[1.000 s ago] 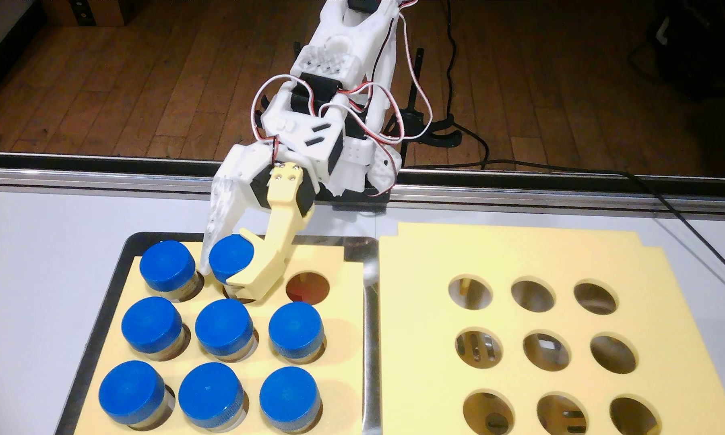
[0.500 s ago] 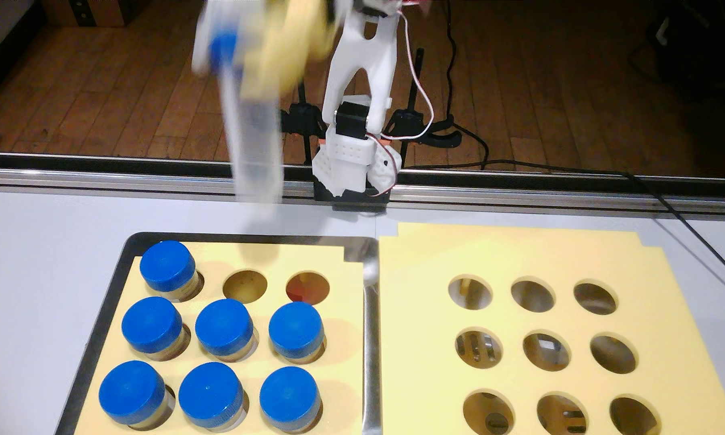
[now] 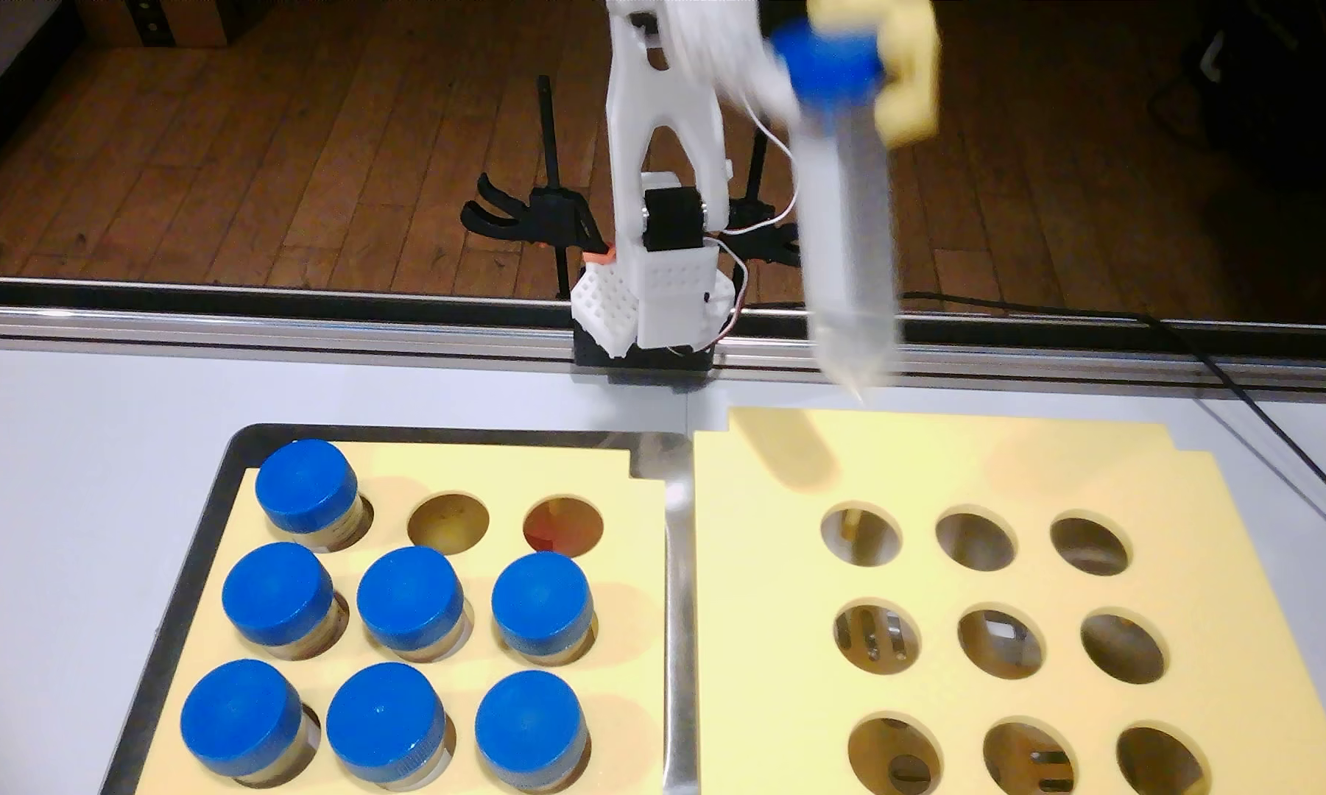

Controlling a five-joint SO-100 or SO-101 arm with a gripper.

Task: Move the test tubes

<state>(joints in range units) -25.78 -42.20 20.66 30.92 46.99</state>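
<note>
In the fixed view the gripper (image 3: 835, 57) is high at the picture's top edge, blurred, pinching the blue cap of a long clear test tube (image 3: 851, 252) between its white and yellow fingers. The tube hangs upright in open air, its pointed tip above the far edge of the right foam block (image 3: 950, 474), clear of everything. Half a second ago it hung above the far edge of the left tray (image 3: 185, 550); it has swung across to the right. Seven capped tubes (image 3: 411, 604) remain in the left foam (image 3: 614, 688): one at the far left corner, three in the middle row, three along the near edge, with two far holes open. The right block shows nine holes, all without tubes.
</note>
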